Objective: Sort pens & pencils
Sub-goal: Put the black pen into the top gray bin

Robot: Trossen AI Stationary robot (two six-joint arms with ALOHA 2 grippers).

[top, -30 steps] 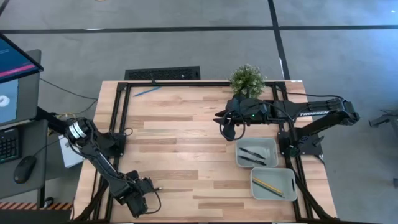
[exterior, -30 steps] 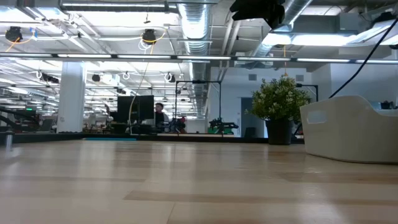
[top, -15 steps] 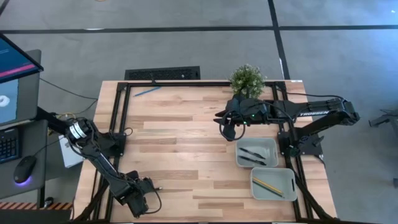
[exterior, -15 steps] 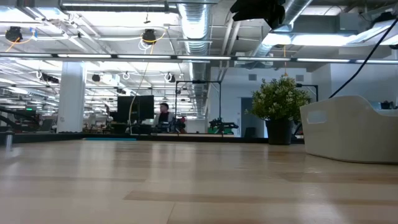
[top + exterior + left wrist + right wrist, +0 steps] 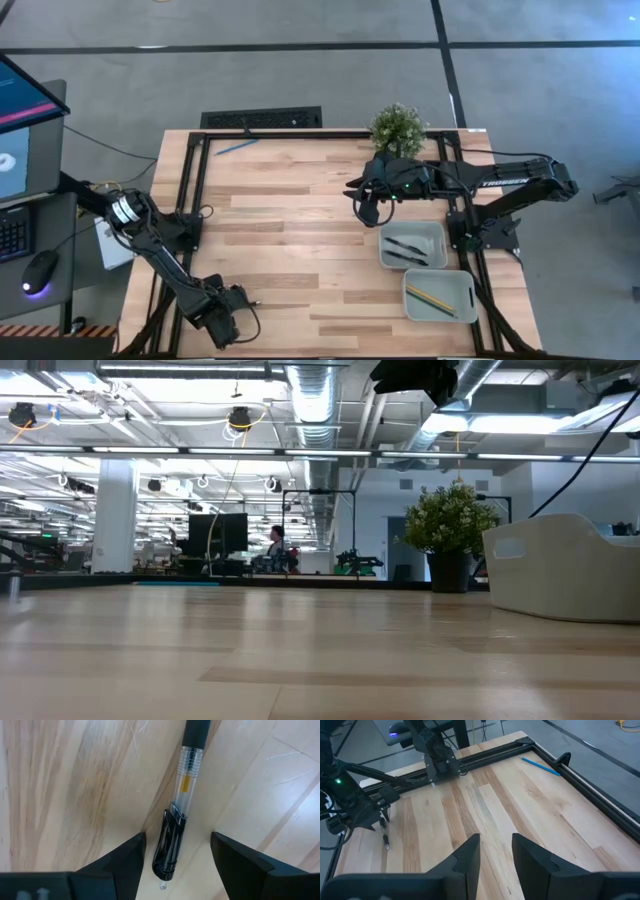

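At the left front corner of the tabletop [image 5: 300, 230] we have the left gripper [image 5: 175, 855] lowered over a black pen [image 5: 177, 815] that lies flat on the wood; the jaws stand apart with the pen's clip end between them, and neither finger touches it, so nothing is gripped yet. In the right wrist view that same pen shows as a thin dark stick beside the left arm. Moving right along the far edge, a blue pencil [image 5: 237, 147] lies on the wood close to the black frame rail, well apart from both arms. Further right, past the middle, the right gripper [image 5: 496, 852] hovers above the tabletop near the potted plant [image 5: 398, 128], fingers parted a little and holding nothing. At the right side sit two grey trays: the upper tray [image 5: 385, 232] already holds dark pens [image 5: 405, 249], and the lower tray [image 5: 412, 280] holds a yellow pencil [image 5: 430, 298]. We judge the sort well under way: the pen at front left and the blue pencil are what we can see left to move.
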